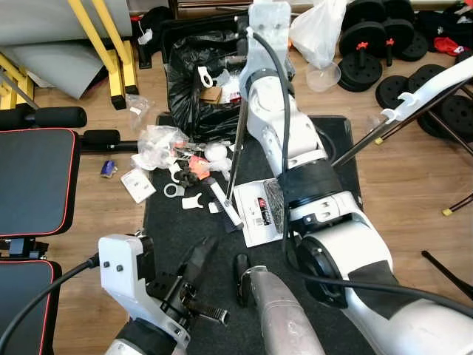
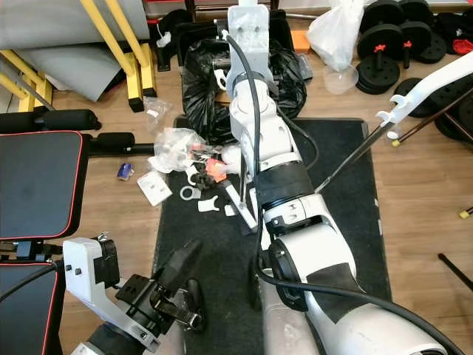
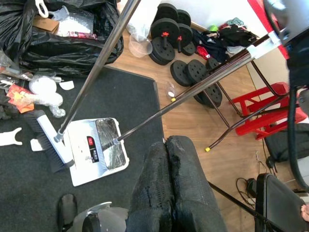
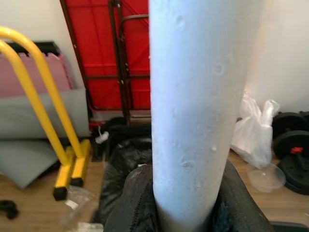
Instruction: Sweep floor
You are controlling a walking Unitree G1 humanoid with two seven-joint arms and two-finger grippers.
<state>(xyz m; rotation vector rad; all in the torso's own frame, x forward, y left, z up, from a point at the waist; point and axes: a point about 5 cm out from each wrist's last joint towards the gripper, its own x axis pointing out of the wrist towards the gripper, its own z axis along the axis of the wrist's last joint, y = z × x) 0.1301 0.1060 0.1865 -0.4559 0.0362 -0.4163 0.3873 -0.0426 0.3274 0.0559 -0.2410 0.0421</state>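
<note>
My right gripper (image 4: 188,205) is shut on the pale broom handle (image 4: 200,96), with the right arm (image 1: 284,126) stretched out ahead over the black mat (image 1: 170,222). The broom's handle (image 1: 238,140) runs down to its brush head (image 1: 224,203), which rests on the mat beside the white dustpan (image 1: 255,214). The dustpan's long handle (image 1: 414,100) slants up to the right. Litter (image 1: 174,155) lies heaped at the mat's far left edge, in front of an open black rubbish bag (image 1: 196,89). My left gripper (image 1: 203,255) hovers low and near, shut on nothing.
A black weight bench (image 1: 33,177) stands at the left and a yellow frame (image 1: 111,44) behind it. Weight plates (image 1: 384,44) and a white plastic bag (image 1: 318,29) lie at the far right. A red folding frame (image 3: 270,111) stands further right. Bare wooden floor (image 1: 403,185) flanks the mat.
</note>
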